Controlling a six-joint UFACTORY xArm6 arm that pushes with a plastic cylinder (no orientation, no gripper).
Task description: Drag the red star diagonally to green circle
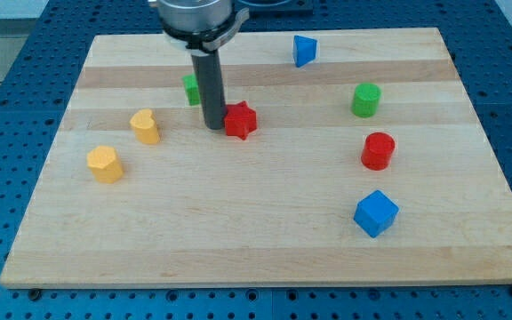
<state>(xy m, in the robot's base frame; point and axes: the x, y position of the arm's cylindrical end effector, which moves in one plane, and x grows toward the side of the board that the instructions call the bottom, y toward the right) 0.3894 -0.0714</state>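
My tip sits just left of the red star, touching or nearly so, upper centre of the frame. No claw on this rig, only the bare rod, so nothing is clenched or released; contact is by pushing alone. The green circle stands well to the right and slightly higher, upper right of the frame. Judgement: the push line should run rightward and a little up, so I want the tip behind the star on its lower-left side, opposite the target. As placed now it looks nearly level with the star, which would send it straight right, perhaps toward the red cylinder below the target. Keep the contact centred on the star's body; its points could let it spin off the rod. A green block is partly hidden behind the rod, shape unclear, and not in the path. The star itself: bright red, low, stubby points, lying flat on the pale wooden board, clear of other blocks.
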